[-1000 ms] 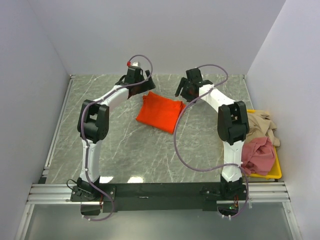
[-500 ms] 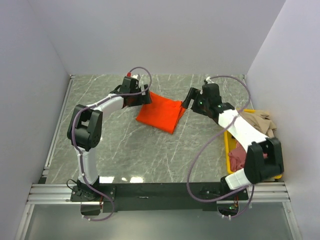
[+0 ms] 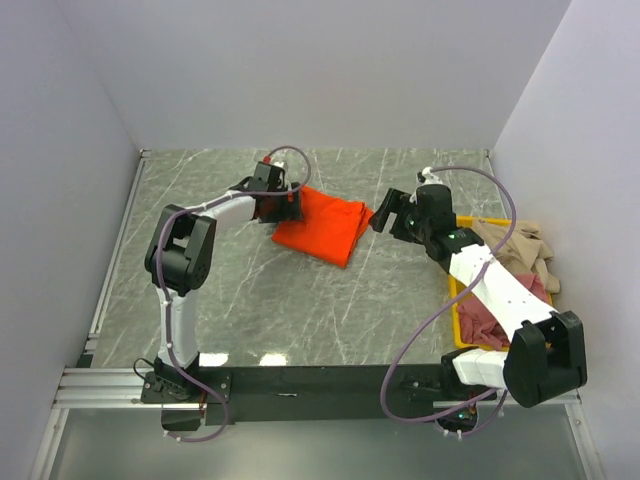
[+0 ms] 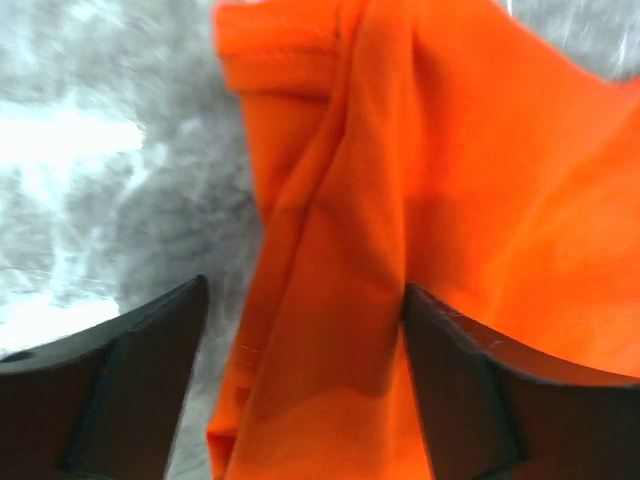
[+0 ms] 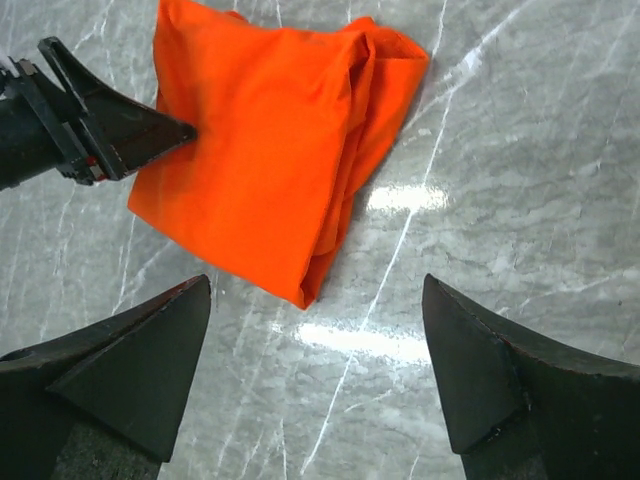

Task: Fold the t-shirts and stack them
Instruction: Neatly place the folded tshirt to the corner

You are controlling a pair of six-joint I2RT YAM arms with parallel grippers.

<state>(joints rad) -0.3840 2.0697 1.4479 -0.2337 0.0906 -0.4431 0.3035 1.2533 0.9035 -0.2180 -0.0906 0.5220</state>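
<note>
The orange-red t-shirt (image 3: 322,228) lies folded in a rough square on the marble table. My left gripper (image 3: 285,206) is at its far left edge, jaws open, with a fold of the orange cloth (image 4: 330,300) between the fingers (image 4: 470,390). My right gripper (image 3: 384,214) hovers just right of the shirt, open and empty, over bare table (image 5: 315,370). The right wrist view shows the whole shirt (image 5: 270,150) and the left gripper (image 5: 110,130) touching its edge. The dusty pink t-shirt (image 3: 484,322) and the beige t-shirt (image 3: 516,246) lie crumpled in the bin.
A yellow bin (image 3: 456,318) stands at the table's right edge, partly under my right arm. White walls enclose the table at the back and both sides. A metal rail runs along the left edge (image 3: 118,250).
My right arm has swung out from behind the shirt to its right side and stretched over the bin. My left gripper has come down onto the shirt's left edge. The shirt has barely moved.
</note>
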